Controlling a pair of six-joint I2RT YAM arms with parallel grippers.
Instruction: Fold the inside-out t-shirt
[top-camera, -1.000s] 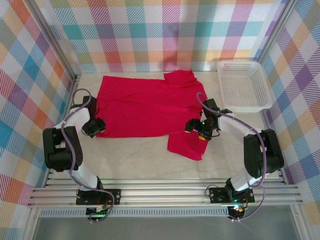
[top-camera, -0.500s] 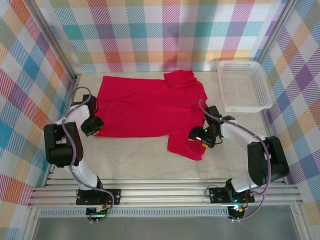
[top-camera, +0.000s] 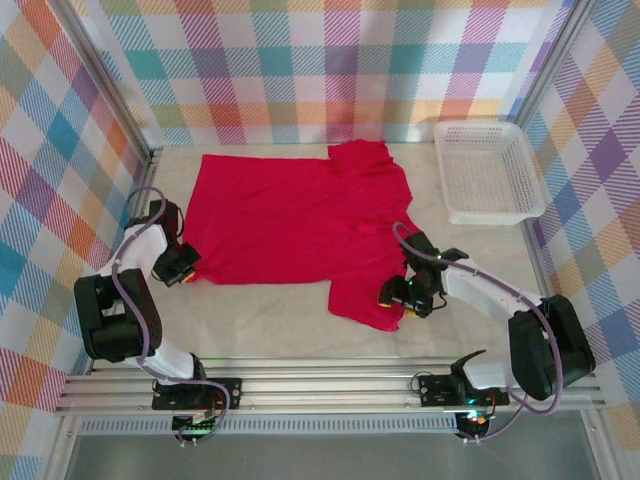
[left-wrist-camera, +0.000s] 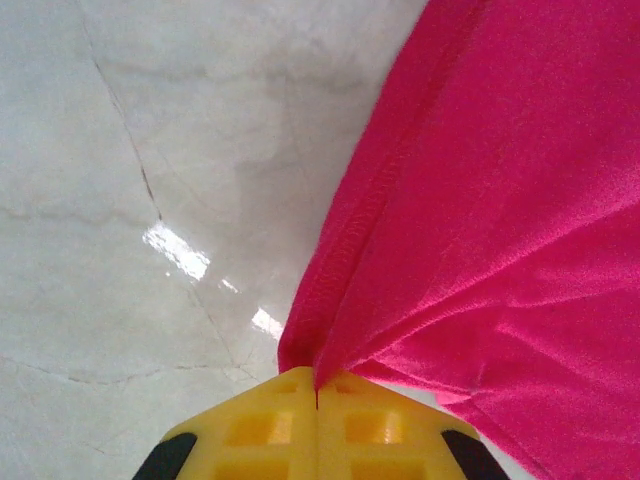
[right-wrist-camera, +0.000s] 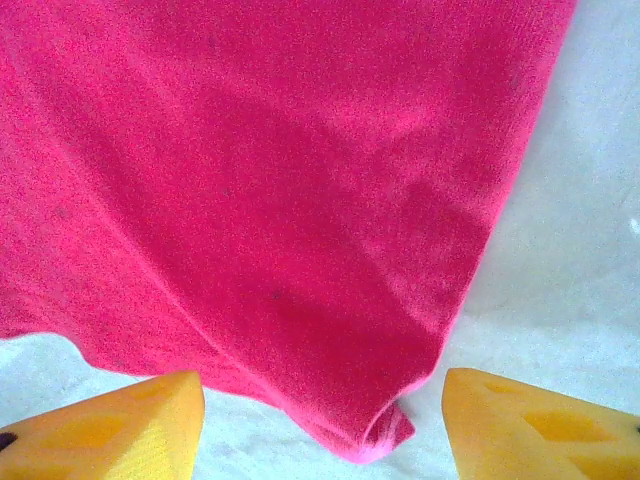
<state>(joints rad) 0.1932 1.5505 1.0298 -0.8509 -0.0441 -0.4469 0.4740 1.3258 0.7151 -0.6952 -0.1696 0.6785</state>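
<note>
Shirt: the red t-shirt (top-camera: 290, 215) lies spread flat in the middle of the pale table (top-camera: 270, 305), between the two arms. Its bottom edge is on the left side and its sleeves are on the right side.

Basket: a white mesh basket (top-camera: 497, 216) sits at the far right corner, well apart from the shirt.

Why the shirt lies so: I think it is laid out flat so each arm can take one near corner and fold the near side over.

Left claw: the left claw (top-camera: 183, 268) is at the near left corner of the shirt. In the left wrist view its yellow fingers (left-wrist-camera: 262, 428) are pressed tight together. They pinch the hem (left-wrist-camera: 335, 290), and the cloth bunches up where it goes in between them.

Why it holds there: a corner is easy to lift, and the rest of the cloth follows it.

Right claw: the right claw (top-camera: 400, 297) hangs low over the near sleeve (top-camera: 362, 298). In the right wrist view its two fingers stand wide apart, one on each side of the sleeve tip (right-wrist-camera: 385, 430). They hold nothing, and they do not seem to touch the cloth.

Next move, my guess: the right claw needs to close on the sleeve tip before both arms can lift.

Watch out: the sleeve tip is small and curled, so it could slip out.
</note>
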